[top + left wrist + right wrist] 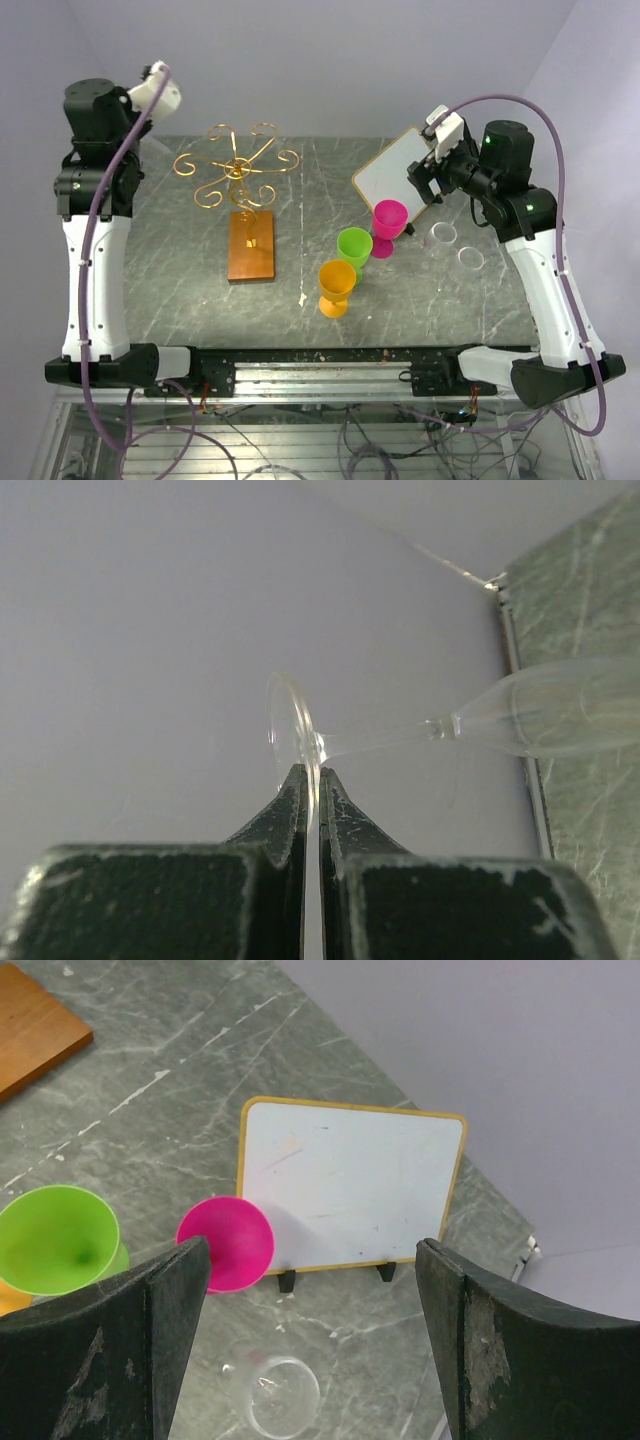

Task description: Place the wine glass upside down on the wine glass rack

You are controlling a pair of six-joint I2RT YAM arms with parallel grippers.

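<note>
Left arm (95,200): stands upright at the far left, wrist raised high by the back corner.
Left jaws: clamped on the foot of the wine glass (560,712).
Wine glass: held off the surface (180,290), stem sticking out sideways from the jaws, left of the rack (238,168).
Right arm (535,240): reaches over the far right.
Right jaws: wide apart above the pink cup (228,1242).

robotics lab test cell being indicated: marble-look table (180,300) being boxed in by plain white walls (330,60), robot arms (90,260) being bolted to metal rail (310,365), loose cables (200,440) being left hanging underneath.
</note>
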